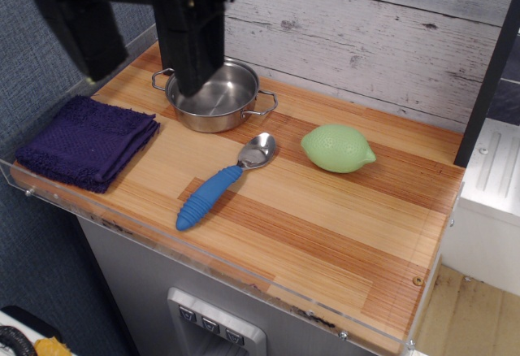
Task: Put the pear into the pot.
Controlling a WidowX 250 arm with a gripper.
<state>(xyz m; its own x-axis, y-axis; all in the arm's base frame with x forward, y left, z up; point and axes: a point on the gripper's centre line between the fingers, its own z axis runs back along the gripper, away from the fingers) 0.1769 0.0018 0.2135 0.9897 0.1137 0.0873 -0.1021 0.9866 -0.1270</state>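
The pale green pear [337,148] lies on its side on the wooden counter, right of centre, with its pointed tip to the right. The small steel pot [218,96] stands empty at the back left, partly hidden by one finger. My black gripper [142,82] hangs high and close to the camera at the top left. Its two fingers are spread wide, and the right finger [192,39] is in front of the pot's left rim. It holds nothing and is far to the left of the pear.
A metal spoon with a blue handle [216,184] lies between the pot and the front edge. A folded purple cloth [85,141] sits at the left end. A grey plank wall [366,39] runs behind, and a clear lip [203,262] edges the counter front.
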